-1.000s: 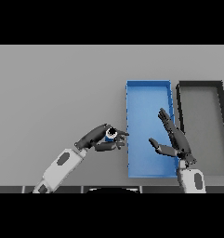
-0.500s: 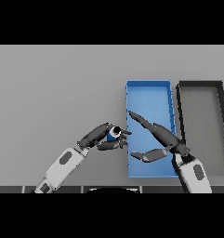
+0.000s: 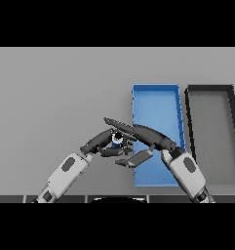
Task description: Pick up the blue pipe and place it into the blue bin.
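Blue pipe point(image 3: 117, 138) sits pinched in my left hand point(image 3: 105, 141) above the tabletop point(image 3: 50, 97), just left of the blue bin point(image 3: 155, 105), my right hand point(image 3: 146, 136) spread flat alongside; it looks small, rigid and slick, so I'd grip its middle.

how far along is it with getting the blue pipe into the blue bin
Done: the left hand has the blue pipe, fingers curled round it, just left of the blue bin. In hand: the right hand reaches across the bin's left edge, straight fingers meeting the pipe. Left: the pipe is not in the bin yet, so it must go over the wall and be released.
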Robot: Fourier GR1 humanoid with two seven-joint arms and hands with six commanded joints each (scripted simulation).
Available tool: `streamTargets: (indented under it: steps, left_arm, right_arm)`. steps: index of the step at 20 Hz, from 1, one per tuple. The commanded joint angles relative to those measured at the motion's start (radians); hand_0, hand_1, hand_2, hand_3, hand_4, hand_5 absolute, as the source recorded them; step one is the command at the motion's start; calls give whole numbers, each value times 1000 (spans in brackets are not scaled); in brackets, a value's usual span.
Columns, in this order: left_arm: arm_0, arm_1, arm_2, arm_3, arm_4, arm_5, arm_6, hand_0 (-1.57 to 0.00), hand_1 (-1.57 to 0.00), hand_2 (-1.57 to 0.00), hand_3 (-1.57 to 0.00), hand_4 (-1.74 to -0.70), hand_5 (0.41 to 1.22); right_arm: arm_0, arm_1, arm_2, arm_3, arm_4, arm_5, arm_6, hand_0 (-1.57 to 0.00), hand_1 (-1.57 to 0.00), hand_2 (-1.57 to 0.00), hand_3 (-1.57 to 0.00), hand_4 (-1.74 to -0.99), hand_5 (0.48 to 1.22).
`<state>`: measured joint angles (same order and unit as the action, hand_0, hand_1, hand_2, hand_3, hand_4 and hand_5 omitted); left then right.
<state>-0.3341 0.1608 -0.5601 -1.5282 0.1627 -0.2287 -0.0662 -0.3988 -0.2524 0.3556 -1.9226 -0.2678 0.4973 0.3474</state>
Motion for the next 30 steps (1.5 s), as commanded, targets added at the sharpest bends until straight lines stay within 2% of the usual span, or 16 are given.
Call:
streamTargets:
  steps: [1, 4, 8, 9, 10, 12, 13, 14, 15, 17, 20, 23, 24, 26, 28, 30]
  left_arm:
    - [-8, 1, 1, 15, 0, -10, 10, -1571, -1571, -1571, -1504, -1730, 1221]
    - [5, 2, 1, 2, 6, -16, 0, -1571, -1571, -1571, -1515, -1733, 1221]
    - [0, 3, 10, 4, 34, -41, 27, -1571, -1571, -1571, -1474, -1720, 1221]
    - [0, 1, 11, 7, 39, -49, 22, -1571, -1567, -1571, -1395, -1717, 1221]
    - [0, 9, 6, -3, 8, -47, -18, -1496, -1393, -1367, -1150, -1630, 1221]
    - [-25, 32, -23, -4, -90, -4, 50, -993, -895, -875, -736, -1587, 1221]
    - [-20, 35, -23, -6, -104, 6, 30, -879, -828, -796, -667, -1611, 1221]
    - [-15, 32, -22, -18, -98, 9, 31, -895, -867, -845, -656, -1637, 1221]
    - [-14, 16, -11, -19, -74, 10, 19, -1030, -1008, -990, -623, -1658, 1192]
    - [6, -2, 2, -19, -20, -14, -16, -1225, -1211, -1199, -525, -1688, 1203]
    - [13, -5, 11, -17, 6, -23, -22, -1394, -1386, -1381, -550, -1714, 1212]
    - [-3, 1, -5, -5, -16, 3, -23, -1480, -1454, -1474, -550, -1727, 1216]
    - [-5, 1, -12, -3, -20, 17, -30, -1498, -1453, -1493, -527, -1730, 1217]
    - [-8, 22, -18, -14, -28, 14, -18, -1499, -1356, -1521, -505, -1734, 1219]
    - [-18, 37, -23, -13, -41, -8, -30, -1407, -1190, -1242, -518, -1544, 1219]
    - [-21, 48, -24, -5, -44, -48, -30, -979, -802, -819, -332, -1343, 1220]
  right_arm:
    - [-14, 15, 7, 17, 9, 1, -2, 1, 1, 1, 1, -1233, 528]
    - [-67, 45, 13, 61, 3, -3, 30, 1, 1, 1, 1, -1222, 512]
    - [-137, 79, 14, 145, -3, 32, 29, -14, -36, -68, -11, -1241, 516]
    - [-145, 81, 14, 166, 5, 44, 16, -54, -83, -115, -43, -1268, 519]
    - [-155, 95, 26, 179, 15, 50, 13, -138, -166, -193, -106, -1308, 523]
    - [-163, 100, 33, 189, 6, 74, 21, -478, -500, -500, -375, -1390, 538]
    - [-170, 115, 45, 193, 7, 75, 17, -697, -714, -714, -562, -1453, 551]
    - [-170, 114, 46, 188, -17, 79, 18, -872, -886, -886, -701, -1503, 573]
    - [-165, 115, 44, 191, -44, 76, 39, -1012, -1023, -1023, -828, -1541, 604]
    - [-160, 127, 49, 186, -77, 48, 56, -1213, -1220, -1220, -1096, -1492, 706]
    - [-150, 128, 44, 177, -32, 46, 11, -1388, -1391, -1391, -1328, -1458, 957]
    - [-145, 139, 42, 178, 37, 67, -37, -1477, -1479, -1479, -1446, -1465, 1086]
    - [-142, 148, 37, 170, 42, 68, -22, -1496, -1497, -1497, -1471, -1469, 1113]
    - [-125, 173, 35, 176, 39, 83, -29, -1523, -1524, -1524, -1507, -1473, 1152]
    - [-106, 186, 32, 168, 36, 88, -46, -1540, -1541, -1541, -1530, -1477, 1177]
    - [-97, 195, 36, 159, 63, 94, -60, -1551, -1552, -1552, -1545, -1480, 1193]
